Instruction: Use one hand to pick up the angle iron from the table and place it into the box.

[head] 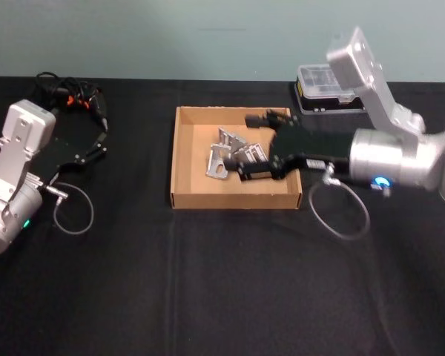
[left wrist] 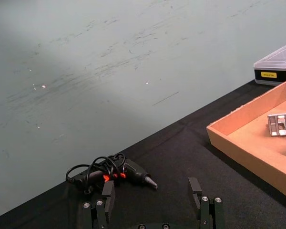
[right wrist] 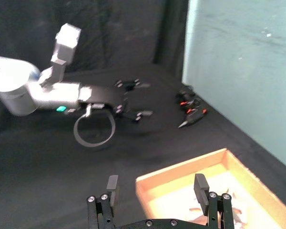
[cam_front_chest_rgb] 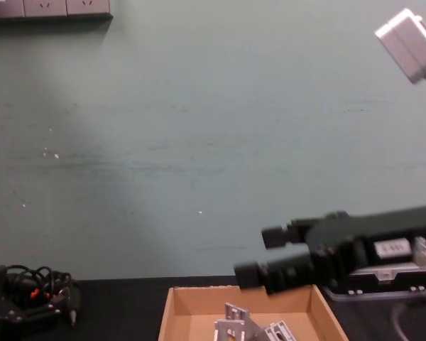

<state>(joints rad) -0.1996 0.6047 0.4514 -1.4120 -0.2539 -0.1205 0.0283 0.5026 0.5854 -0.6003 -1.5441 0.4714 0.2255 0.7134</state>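
Three silver angle irons (head: 218, 161) lie inside the tan cardboard box (head: 233, 199) at the middle of the black table (head: 222, 282). My right gripper (head: 248, 145) hovers over the right half of the box, open, its fingers spread wide with nothing clamped. From the chest view it (cam_front_chest_rgb: 264, 254) hangs just above the box (cam_front_chest_rgb: 199, 302) and the angle irons (cam_front_chest_rgb: 239, 323). In the right wrist view the gripper (right wrist: 156, 186) shows open over the box (right wrist: 181, 176). My left gripper (head: 102, 139) rests open at the far left.
A clear-lidded plastic case (head: 322, 89) stands behind the box's right corner. A black tool with tangled cable (head: 70, 93) lies at the back left, close to the left gripper (left wrist: 151, 191). Cable loops hang from both arms.
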